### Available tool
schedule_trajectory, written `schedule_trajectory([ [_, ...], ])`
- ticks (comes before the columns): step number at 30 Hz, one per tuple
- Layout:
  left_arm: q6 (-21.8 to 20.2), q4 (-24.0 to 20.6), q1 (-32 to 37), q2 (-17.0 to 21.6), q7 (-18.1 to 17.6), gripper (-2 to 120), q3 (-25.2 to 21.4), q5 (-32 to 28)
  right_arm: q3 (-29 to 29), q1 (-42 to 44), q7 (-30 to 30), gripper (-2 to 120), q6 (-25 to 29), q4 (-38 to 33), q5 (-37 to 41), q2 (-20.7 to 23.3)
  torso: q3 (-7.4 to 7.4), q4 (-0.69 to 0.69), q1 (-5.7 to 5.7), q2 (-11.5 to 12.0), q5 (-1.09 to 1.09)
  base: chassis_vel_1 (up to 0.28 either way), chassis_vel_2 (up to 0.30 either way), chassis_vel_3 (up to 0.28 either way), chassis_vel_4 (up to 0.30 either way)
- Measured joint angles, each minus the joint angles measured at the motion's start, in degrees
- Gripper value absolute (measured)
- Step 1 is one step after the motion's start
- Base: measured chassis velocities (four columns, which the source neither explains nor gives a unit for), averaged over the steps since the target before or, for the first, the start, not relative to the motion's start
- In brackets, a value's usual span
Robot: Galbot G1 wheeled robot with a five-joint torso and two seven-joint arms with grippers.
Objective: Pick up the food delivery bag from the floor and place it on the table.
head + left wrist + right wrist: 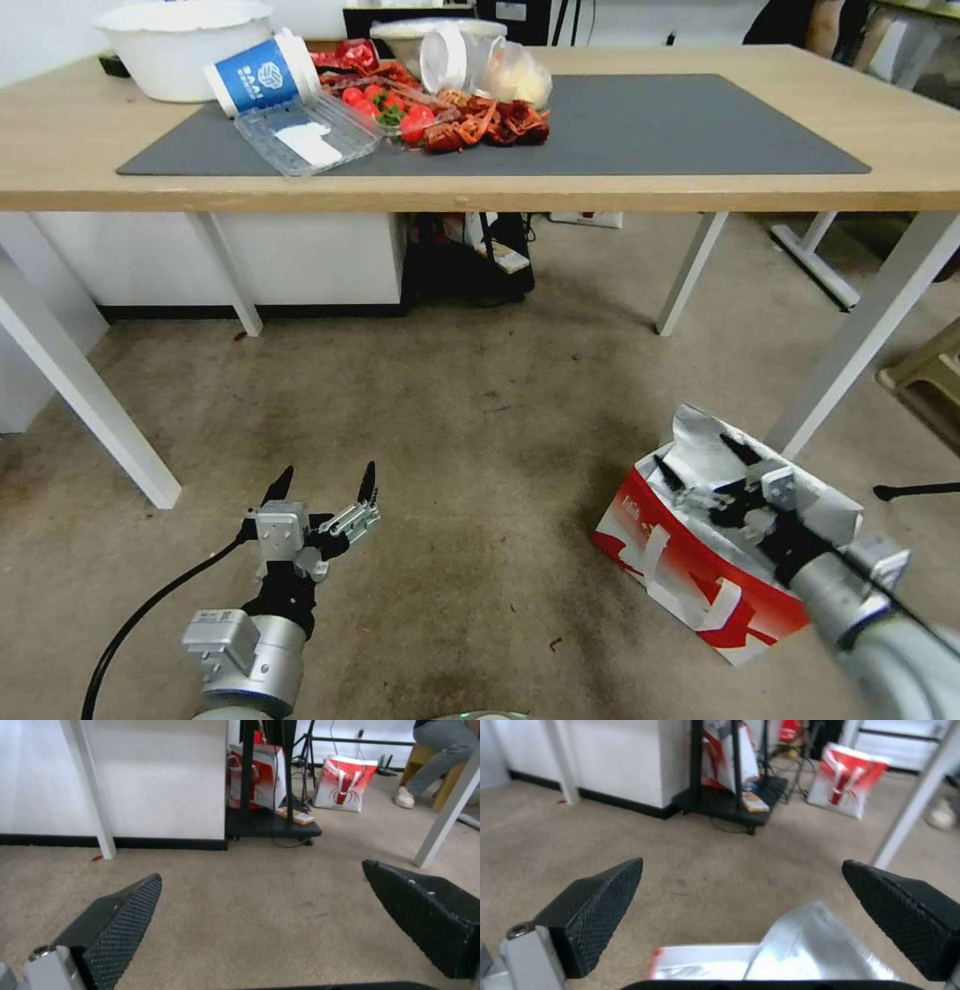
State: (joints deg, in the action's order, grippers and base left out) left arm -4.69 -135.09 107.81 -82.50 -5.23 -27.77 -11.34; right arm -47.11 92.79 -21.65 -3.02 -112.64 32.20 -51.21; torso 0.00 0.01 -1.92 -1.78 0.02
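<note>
The food delivery bag (690, 565) stands on the floor (480, 420) at the lower right, red and white, its silver foil top (805, 945) open and crumpled. My right gripper (697, 458) hovers open just above that foil opening, and its black fingers (605, 907) straddle the foil edge without gripping it. On the lower left my left gripper (325, 478) is open over bare carpet, well away from the bag, with nothing between its fingers (120, 922). The table (700, 190) spans the view ahead, light wood with a dark grey mat (650, 130).
A white bowl (180, 45), a blue cup (255, 80), plastic containers and red food (450, 115) crowd the mat's left half. White table legs (860, 330) rise just behind the bag. A black stand (270, 825) and another red-and-white bag (345, 783) sit beyond the table.
</note>
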Motion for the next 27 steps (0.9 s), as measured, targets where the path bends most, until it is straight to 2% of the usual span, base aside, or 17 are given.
schedule_trajectory([
  [1, 0.1, 0.1, 0.1, -0.2, 0.0, 100, 0.1, 0.1, 0.0, -1.1, -1.7, 100, 0.9, 2.4, 1.0, 2.4, 0.0, -0.01, 0.0, 0.0, 0.0, 0.0, 0.0, 0.0, 0.0],
  [2, 0.1, 0.1, 0.1, -0.2, 0.0, 100, 0.1, 0.1, 0.0, -1.1, -1.7, 100, 0.9, 2.4, 1.0, 2.4, 0.0, -0.01, 0.0, 0.0, 0.0, 0.0, 0.0, 0.0, 0.0],
  [4, 0.2, 0.1, 0.4, -0.4, 0.0, 100, 0.1, 0.3, 0.4, -3.0, -5.0, 100, 3.0, 7.3, 2.3, 6.8, 0.0, -0.02, 0.0, 0.0, -0.01, 0.0, 0.0, 0.0, 0.0],
  [5, 0.2, 0.1, 0.4, -0.4, 0.0, 100, 0.1, 0.3, 0.4, -3.0, -5.0, 100, 3.0, 7.3, 2.3, 6.8, 0.0, -0.02, 0.0, 0.0, -0.01, 0.0, 0.0, 0.0, 0.0],
  [7, 0.3, 0.2, 0.5, -0.6, 0.0, 100, -0.1, 0.5, 2.1, -5.6, -8.4, 100, 5.2, 12.1, 1.3, 10.3, 0.0, -0.02, 0.0, 0.0, -0.01, 0.0, 0.0, 0.0, 0.0],
  [10, 0.3, 0.2, 0.4, -0.8, 0.0, 100, -0.3, 0.5, 4.1, -8.5, -10.3, 100, 6.2, 16.1, -0.9, 12.3, 0.0, -0.02, 0.0, 0.0, 0.0, 0.0, 0.0, 0.0, 0.0],
  [24, 0.2, 0.9, 0.6, -2.7, -0.6, 100, 0.0, 1.6, 13.6, -23.0, -15.1, 100, 9.4, 30.6, -6.0, 16.1, 0.0, -0.02, -0.01, -0.1, -0.01, 0.0, 0.0, 0.0, 0.0],
  [27, 0.6, 0.9, 1.0, -3.1, -0.6, 100, -0.1, 1.9, 18.6, -29.5, -17.5, 100, 11.2, 35.8, -6.1, 15.7, 0.0, -0.01, -0.01, -0.1, -0.01, 0.0, 0.0, 0.0, 0.0],
])
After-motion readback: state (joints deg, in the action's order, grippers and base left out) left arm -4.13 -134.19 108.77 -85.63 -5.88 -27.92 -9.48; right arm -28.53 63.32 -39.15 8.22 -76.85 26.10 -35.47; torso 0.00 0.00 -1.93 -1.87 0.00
